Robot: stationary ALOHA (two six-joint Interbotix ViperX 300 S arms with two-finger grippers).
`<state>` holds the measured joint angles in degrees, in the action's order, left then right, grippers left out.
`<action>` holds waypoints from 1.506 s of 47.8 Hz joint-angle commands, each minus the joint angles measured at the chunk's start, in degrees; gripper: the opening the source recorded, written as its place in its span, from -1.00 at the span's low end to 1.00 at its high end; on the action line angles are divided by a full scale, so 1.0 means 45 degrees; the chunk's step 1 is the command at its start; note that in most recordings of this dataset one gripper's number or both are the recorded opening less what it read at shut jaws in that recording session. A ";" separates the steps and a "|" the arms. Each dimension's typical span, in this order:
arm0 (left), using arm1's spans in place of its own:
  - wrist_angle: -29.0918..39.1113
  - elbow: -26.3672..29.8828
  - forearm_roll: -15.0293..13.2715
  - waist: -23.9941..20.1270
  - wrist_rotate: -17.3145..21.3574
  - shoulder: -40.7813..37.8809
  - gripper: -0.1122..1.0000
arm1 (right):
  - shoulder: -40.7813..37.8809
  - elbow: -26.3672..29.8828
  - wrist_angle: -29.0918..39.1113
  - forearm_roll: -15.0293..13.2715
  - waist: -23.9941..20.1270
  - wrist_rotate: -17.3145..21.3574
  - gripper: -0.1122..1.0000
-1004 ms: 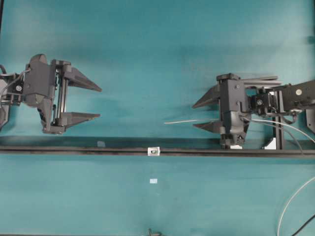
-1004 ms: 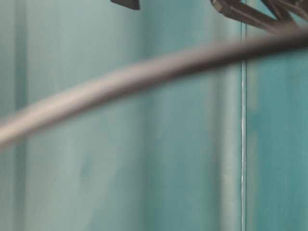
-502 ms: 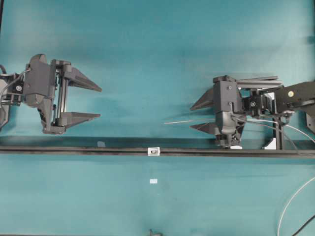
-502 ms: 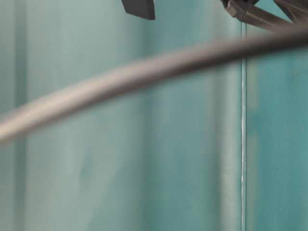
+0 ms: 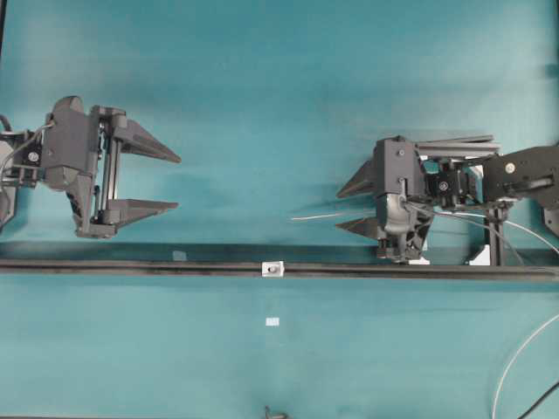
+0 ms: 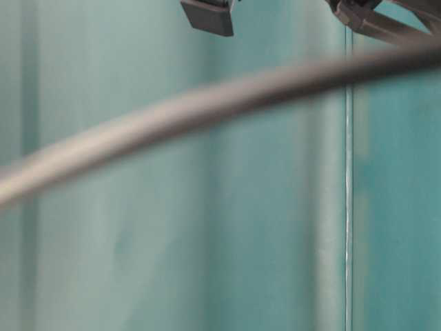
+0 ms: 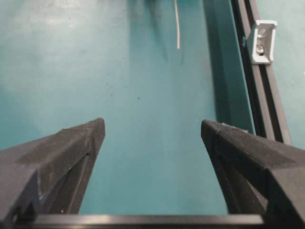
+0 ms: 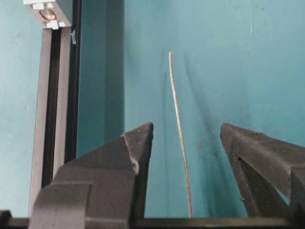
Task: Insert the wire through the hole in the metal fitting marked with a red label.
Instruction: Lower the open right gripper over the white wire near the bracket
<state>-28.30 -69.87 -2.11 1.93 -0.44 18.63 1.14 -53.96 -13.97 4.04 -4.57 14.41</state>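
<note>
The thin whitish wire [image 5: 314, 216] sticks out just above the teal table, its free end pointing left. It runs between the fingers of my right gripper [image 5: 341, 208], which is open and straddles it without gripping; the right wrist view shows the wire [image 8: 177, 124] in the gap of that gripper [image 8: 187, 128]. The silvery metal fitting [image 5: 273, 269] sits on the black rail [image 5: 131, 266], below and left of the wire end. It also shows in the left wrist view [image 7: 262, 40] and the right wrist view [image 8: 46, 13]. My left gripper [image 5: 178, 182] is open and empty at the far left.
A small pale paper square [image 5: 272, 322] lies in front of the rail. A white clamp block [image 5: 479, 255] stands by the rail at the right. The wire loops off at the lower right [image 5: 515, 358]. A blurred thick cable [image 6: 207, 103] crosses the table-level view.
My right gripper has shifted a little to the left along the wire and come lower into the table-level view. The wire and my left arm have not moved.
</note>
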 commanded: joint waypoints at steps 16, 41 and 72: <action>-0.0078 0.0156 0.0000 0.0039 -0.0020 0.0059 0.38 | 0.0000 0.0254 0.0293 0.0020 -0.0020 0.0020 0.10; -0.0059 0.0137 0.0000 0.0039 -0.0020 0.0059 0.37 | -0.0020 0.0254 0.0273 -0.0039 -0.0020 0.0000 -0.41; -0.0020 0.0117 0.0000 0.0039 -0.0078 0.0059 0.37 | 0.0000 0.0156 -0.0195 -0.0078 -0.0020 -0.0020 -0.81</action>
<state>-28.21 -69.87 -2.11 1.93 -0.70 18.63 0.53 -53.79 -14.15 3.78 -4.57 14.41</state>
